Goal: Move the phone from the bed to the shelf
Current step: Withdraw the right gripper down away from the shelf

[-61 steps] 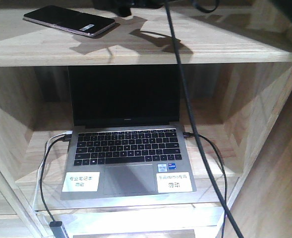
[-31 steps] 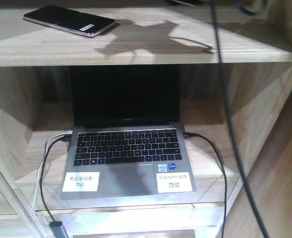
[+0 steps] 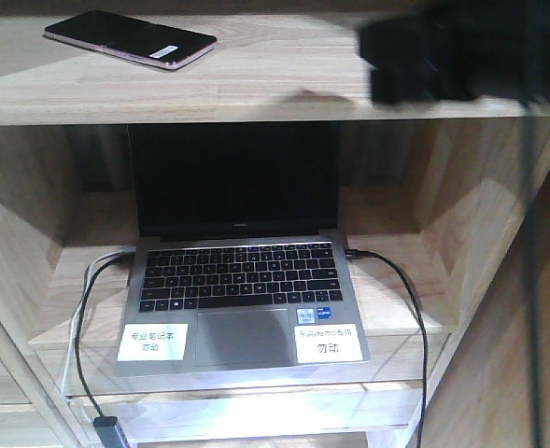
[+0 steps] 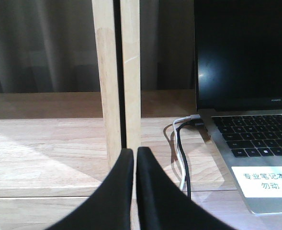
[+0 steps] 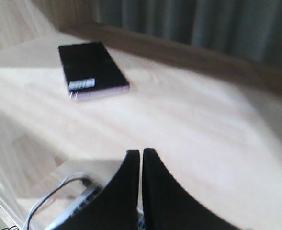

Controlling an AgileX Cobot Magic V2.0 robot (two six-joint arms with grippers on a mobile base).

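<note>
The phone [image 3: 130,39] lies flat on the top shelf [image 3: 256,89] at its far left, a black slab with a pinkish edge and a white sticker. In the right wrist view the phone [image 5: 90,69] rests on the pale shelf plank [image 5: 188,120], well ahead and to the left of my right gripper [image 5: 141,153]. That gripper is shut and holds nothing. My left gripper [image 4: 135,151] is shut and empty too, low in front of two wooden uprights [image 4: 117,72]. The bed is out of view.
An open silver laptop [image 3: 237,280] with cables [image 3: 83,308] fills the cubby below the top plank. A dark blurred mass of my right arm [image 3: 433,56] hangs over the plank's right end. A cubby wall [image 3: 499,215] stands at the right.
The arm's cable has swept from the middle to the right, and the dark arm now blurs over the plank's right end. The phone has stayed in place.
</note>
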